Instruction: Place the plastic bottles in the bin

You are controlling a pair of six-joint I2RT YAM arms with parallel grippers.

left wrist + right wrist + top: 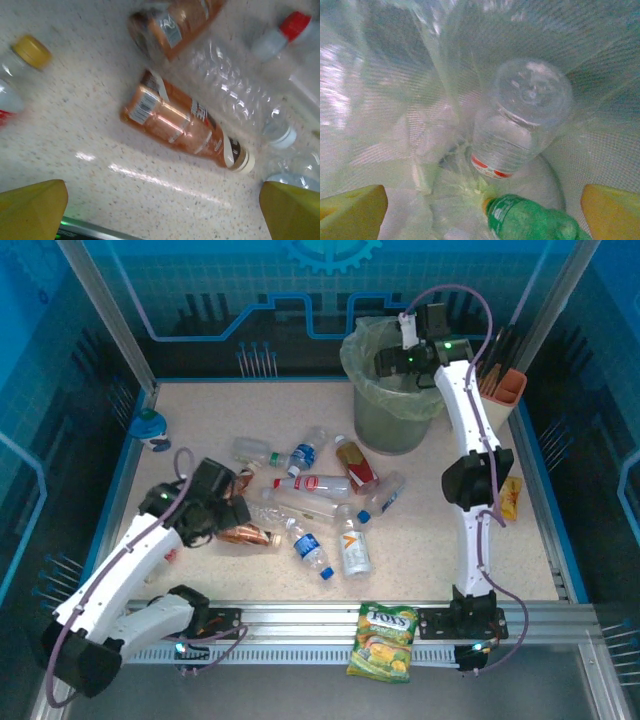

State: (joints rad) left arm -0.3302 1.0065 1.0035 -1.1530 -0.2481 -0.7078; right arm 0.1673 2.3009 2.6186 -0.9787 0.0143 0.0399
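Thin plastic makes the plastic bottles [318, 485] light, slick and easily dented; we would pinch one across its middle. From above they lie scattered mid-frame, the bin [390, 425] upper right of centre, the right gripper [400, 360] poised over it, the left gripper [240, 515] crouched lower left. Left wrist: jaws wide, empty, a copper-brown bottle [185, 125] centre-frame. Right wrist: jaws wide, holding nothing, a clear bottle [520, 125] and a green bottle [530, 220] below in the liner [380, 100].

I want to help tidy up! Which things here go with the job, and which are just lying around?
For the job: grey bin, scattered bottles, copper-brown bottle, clear bottle and green bottle inside the bin.
Just lying about: FOX'S candy bag, utensil holder, yellow packet.
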